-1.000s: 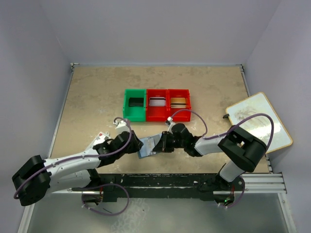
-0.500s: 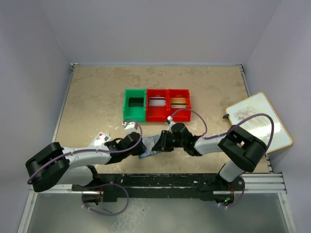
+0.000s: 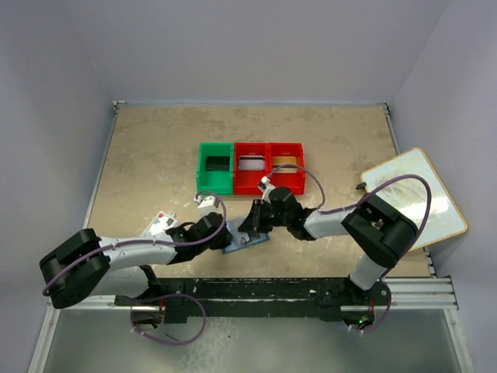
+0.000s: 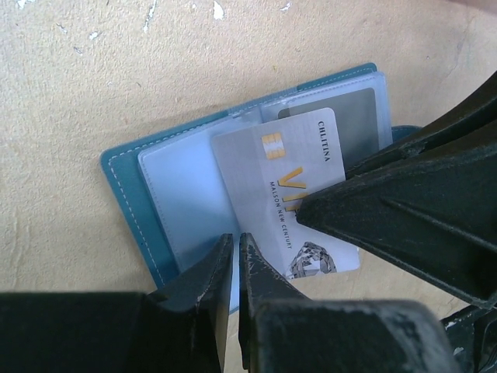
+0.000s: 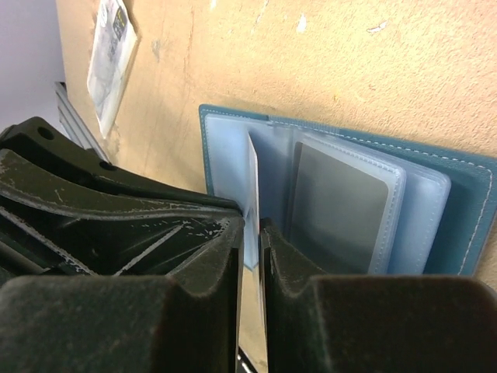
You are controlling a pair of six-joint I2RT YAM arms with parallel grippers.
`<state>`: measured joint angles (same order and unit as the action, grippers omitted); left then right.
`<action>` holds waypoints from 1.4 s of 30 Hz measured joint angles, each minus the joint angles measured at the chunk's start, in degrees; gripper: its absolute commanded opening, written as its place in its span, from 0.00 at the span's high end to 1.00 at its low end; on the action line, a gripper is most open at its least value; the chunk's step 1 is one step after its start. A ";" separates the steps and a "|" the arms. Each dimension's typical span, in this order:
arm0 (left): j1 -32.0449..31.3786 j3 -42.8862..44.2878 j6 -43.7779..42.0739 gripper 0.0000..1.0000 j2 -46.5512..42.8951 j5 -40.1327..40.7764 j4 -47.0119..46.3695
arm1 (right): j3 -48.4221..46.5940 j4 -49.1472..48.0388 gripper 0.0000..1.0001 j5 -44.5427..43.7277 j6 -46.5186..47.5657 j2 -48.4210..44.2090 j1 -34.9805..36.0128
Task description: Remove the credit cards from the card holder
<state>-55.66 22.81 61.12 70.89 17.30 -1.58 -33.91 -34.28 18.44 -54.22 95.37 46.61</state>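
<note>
Counting one blue wallet (image 4: 175,202), lying open and flat on the tan table (image 3: 155,148) near the front edge, between the two arms; counting two cards at it: one silver card (image 4: 264,186), slid fully out of a clear pocket, and one dark card (image 5: 338,210), tucked fully inside the neighbouring clear sleeve.

Reading on the silver card "CHLITINA" along one edge, a large gold "VI" with the rest hidden, and "MAISON NEW CENTURY" in small print beside it; showing also a gold chip and a diamond picture.

Pinching that silver card edge-on with the right gripper (image 5: 252,225), fingers pressed onto both faces; nipping the wallet's left edge with the left gripper (image 4: 235,241), fingers closed to a thin slit.

Farther back, mid-table: three bins touching in one row, one green bin (image 3: 215,185) at the left and two red bins (image 3: 250,186) to its right; holding one flat piece each, dark, pale and gold in that order.

Near left, just beside the left arm: one white packet (image 3: 161,221) with red marks, print too small to read; far right, overhanging the table edge: one pale board (image 3: 411,194) with a wooden rim.
</note>
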 measured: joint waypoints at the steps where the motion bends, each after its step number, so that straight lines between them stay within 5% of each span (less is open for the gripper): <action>1: 0.00 -0.09 0.02 0.95 -0.13 0.11 0.02 | -0.15 0.35 0.84 0.46 0.46 0.07 -0.13; 5: 0.00 -0.22 0.28 0.95 -0.76 0.72 0.63 | -0.26 1.20 1.00 1.62 2.08 0.07 -0.17; 13: 0.00 -0.22 0.81 0.94 -1.29 1.16 1.40 | -0.20 2.62 1.00 3.26 5.05 -1.81 -0.17; 28: 0.00 0.94 -2.05 0.86 -9.27 3.08 10.32 | -0.59 15.06 1.00 -8.94 16.06 -26.16 -0.17; 33: 0.00 3.63 -3.61 0.74 -10.84 4.26 14.03 | -1.38 17.79 1.00 -13.42 22.03 -30.29 -0.17; 42: 0.00 14.84 -9.11 0.32 -14.75 10.73 24.87 | -3.85 20.55 1.00 -21.94 35.65 -31.39 -0.15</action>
<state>-55.66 37.65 52.01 56.14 28.03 23.29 -37.76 -13.74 -3.51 -18.57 63.99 46.46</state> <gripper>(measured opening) 0.608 0.008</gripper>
